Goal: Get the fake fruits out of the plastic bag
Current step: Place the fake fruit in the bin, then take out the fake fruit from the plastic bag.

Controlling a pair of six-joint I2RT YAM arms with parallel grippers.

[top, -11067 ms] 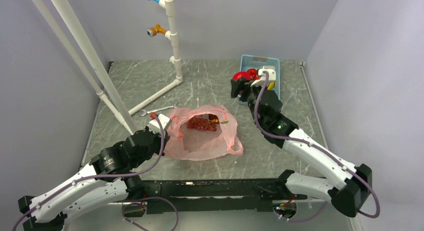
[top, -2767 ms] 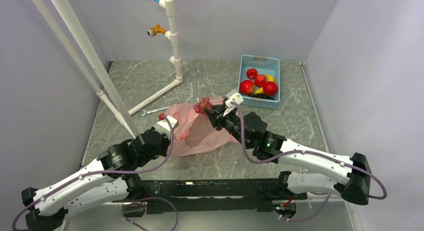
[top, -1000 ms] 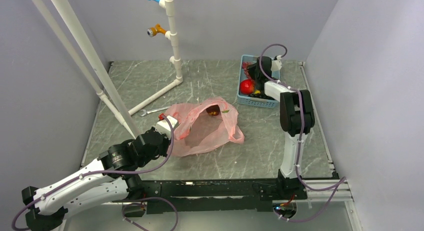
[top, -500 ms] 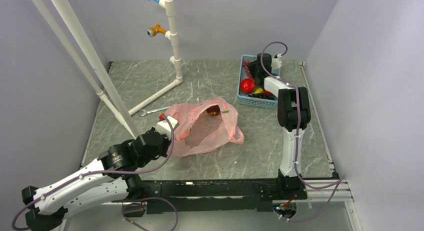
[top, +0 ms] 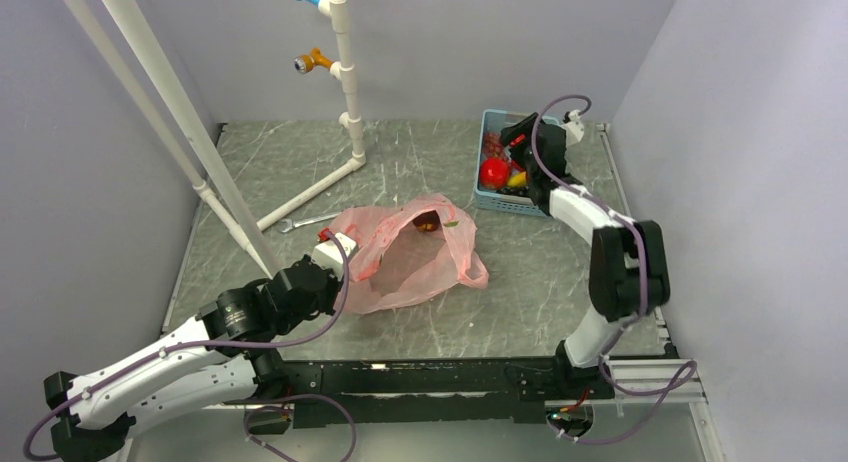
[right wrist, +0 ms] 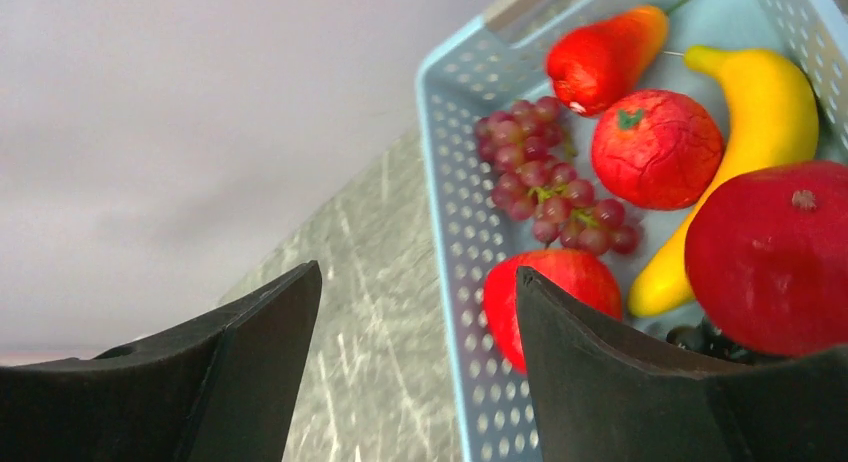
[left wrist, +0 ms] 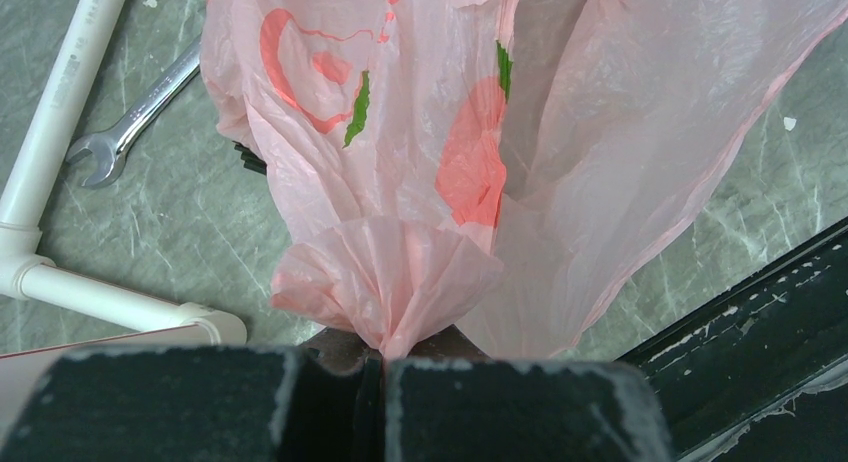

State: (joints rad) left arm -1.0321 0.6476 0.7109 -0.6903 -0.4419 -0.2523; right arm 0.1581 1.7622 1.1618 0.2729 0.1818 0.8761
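left jaws clamp a bunched fold of the limp plastic bag (top: 420,272) at frame centre, right jaws gape empty over the upper-right basket (right wrist: 445,232), and the dark fruit (top: 428,222) inside looks light, slick, best gripped across its middle.

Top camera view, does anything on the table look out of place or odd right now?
A metal wrench lies on the table at the plastic bag's far left edge, near the white pipe, a stray tool among the fake fruits. Nothing looks spilled or damaged.

The plastic bag (top: 400,282) gapes open on top; pipe frame (top: 349,102) stands left.
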